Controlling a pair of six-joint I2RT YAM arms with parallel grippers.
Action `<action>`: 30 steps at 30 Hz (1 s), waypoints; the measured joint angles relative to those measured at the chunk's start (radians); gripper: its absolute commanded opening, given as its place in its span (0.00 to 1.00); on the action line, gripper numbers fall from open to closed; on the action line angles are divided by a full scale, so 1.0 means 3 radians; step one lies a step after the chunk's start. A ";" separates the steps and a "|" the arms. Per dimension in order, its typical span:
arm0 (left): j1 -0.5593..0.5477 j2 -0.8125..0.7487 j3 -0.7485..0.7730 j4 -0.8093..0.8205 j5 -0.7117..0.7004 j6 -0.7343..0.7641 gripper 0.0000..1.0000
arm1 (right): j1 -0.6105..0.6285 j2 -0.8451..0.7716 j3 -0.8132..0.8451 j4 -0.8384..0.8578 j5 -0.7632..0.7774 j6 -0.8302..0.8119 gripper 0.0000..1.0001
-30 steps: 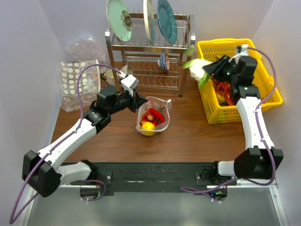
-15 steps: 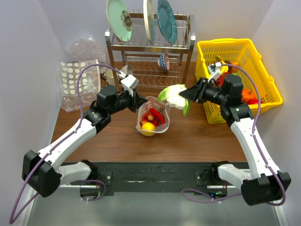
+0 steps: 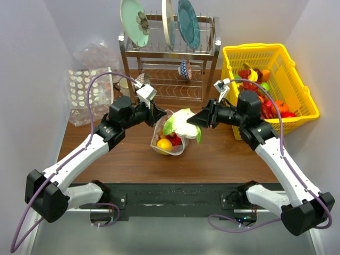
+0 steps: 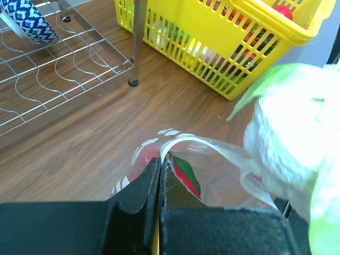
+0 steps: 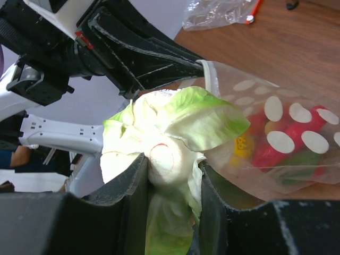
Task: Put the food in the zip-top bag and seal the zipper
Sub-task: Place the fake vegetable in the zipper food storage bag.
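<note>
Zip-top bag (image 3: 178, 148) sits mid-worktop (image 3: 223, 156) with red and yellow toy food (image 3: 164, 143) inside. Left gripper (image 3: 159, 118) jaws pinch its rim closed between them. Right gripper (image 3: 197, 122) jaws clamp a white-and-green toy cauliflower (image 3: 183, 125) at the bag's mouth.

The toy vegetable (image 3: 183, 125) hides only part of the zip-top bag's mouth.

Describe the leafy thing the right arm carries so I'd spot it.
In front of the metal dish rack stands an open clear zip-top bag. Over its mouth the right gripper holds a toy cauliflower: white with green leaves, unlike the red and yellow food inside.
</note>
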 measured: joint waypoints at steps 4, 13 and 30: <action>0.0000 0.0000 0.0000 -0.0013 -0.0001 0.0000 0.00 | 0.0174 0.0041 0.0051 0.0013 0.0000 -0.0010 0.10; 0.0000 0.0000 0.0000 -0.0032 -0.0011 0.0000 0.00 | 0.0561 0.0286 0.0160 0.0053 0.0172 -0.0081 0.06; 0.0000 0.0000 0.0000 -0.0038 -0.0009 -0.0001 0.00 | 0.0740 0.0683 0.0287 -0.0469 0.1779 -0.0234 0.12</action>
